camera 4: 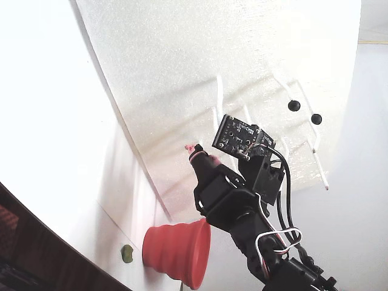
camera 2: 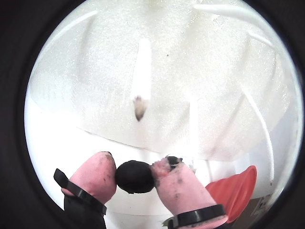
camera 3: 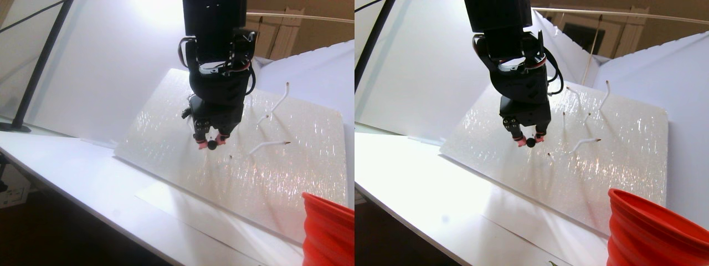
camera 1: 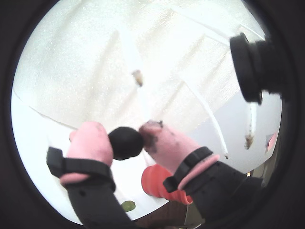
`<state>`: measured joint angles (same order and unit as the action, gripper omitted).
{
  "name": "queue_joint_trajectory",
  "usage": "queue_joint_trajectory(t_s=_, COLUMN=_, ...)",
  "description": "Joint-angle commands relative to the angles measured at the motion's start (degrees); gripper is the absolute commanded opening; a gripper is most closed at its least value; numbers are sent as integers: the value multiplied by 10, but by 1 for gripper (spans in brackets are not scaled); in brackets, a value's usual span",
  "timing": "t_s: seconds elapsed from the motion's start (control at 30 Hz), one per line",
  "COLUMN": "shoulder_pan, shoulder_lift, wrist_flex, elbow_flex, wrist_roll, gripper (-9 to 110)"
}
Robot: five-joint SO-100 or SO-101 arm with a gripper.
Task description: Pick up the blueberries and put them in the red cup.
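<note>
Pincer pinching blueberry, raised.

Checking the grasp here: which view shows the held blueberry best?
A wrist view: the blueberry sits large between the hand's pink fingertips. The other wrist view shows it similarly; stereo pair shows only a tiny dark dot, and fixed view doesn't show it.

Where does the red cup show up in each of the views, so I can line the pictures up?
A wrist view: red cup at bottom centre, partly behind the end effector.
A wrist view: cup at the lower right edge.
Stereo pair view: bottom right corner of each half.
Fixed view: lower centre, mouth toward the right.
Shared landmark: the pink fingertips.
</note>
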<state>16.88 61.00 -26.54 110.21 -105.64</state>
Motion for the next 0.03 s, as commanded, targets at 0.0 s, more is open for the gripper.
queue_joint_trajectory(t_s=0.0, shoulder_pan=4, shoulder_lift=93, wrist_flex=-18, elbow_flex=3, wrist_roll=-6, gripper=14)
